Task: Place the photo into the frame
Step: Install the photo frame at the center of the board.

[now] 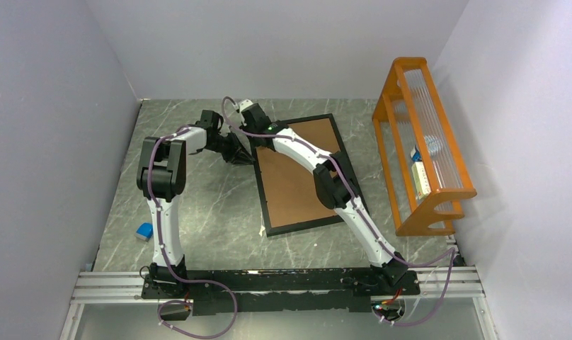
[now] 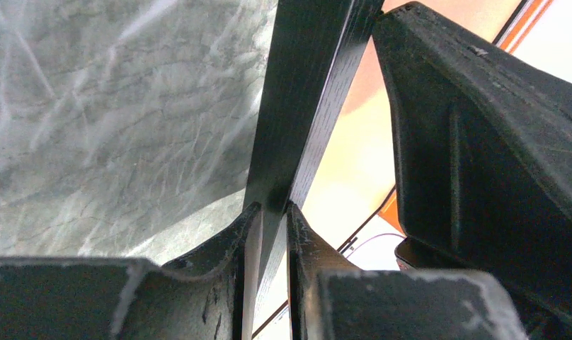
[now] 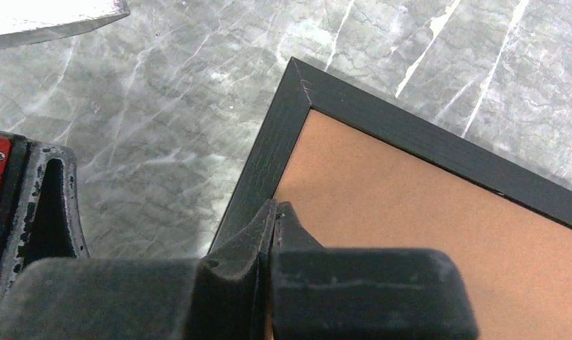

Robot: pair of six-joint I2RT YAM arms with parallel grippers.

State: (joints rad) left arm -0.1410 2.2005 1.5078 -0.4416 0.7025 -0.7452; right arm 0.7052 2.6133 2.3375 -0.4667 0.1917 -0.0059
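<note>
thin black rectangular picture frame (image 1: 304, 226) lies face down on the grey marble table (image 1: 219, 212), plain brown backing board (image 1: 290, 184) in it. left gripper (image 2: 272, 209) pinches the frame's left rail – likely steadying it. right gripper (image 3: 276, 205) fully closed, empty, tips at the rail/board seam by the corner – probably pressing or prying the board. sunflower photo not visible. no readable writing.

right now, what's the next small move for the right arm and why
Probably work the shut right gripper tips under the brown backing board at this corner. They sit on the seam where the board meets the frame, and the left gripper pinches its rail, so the frame looks steadied for prying.
</note>
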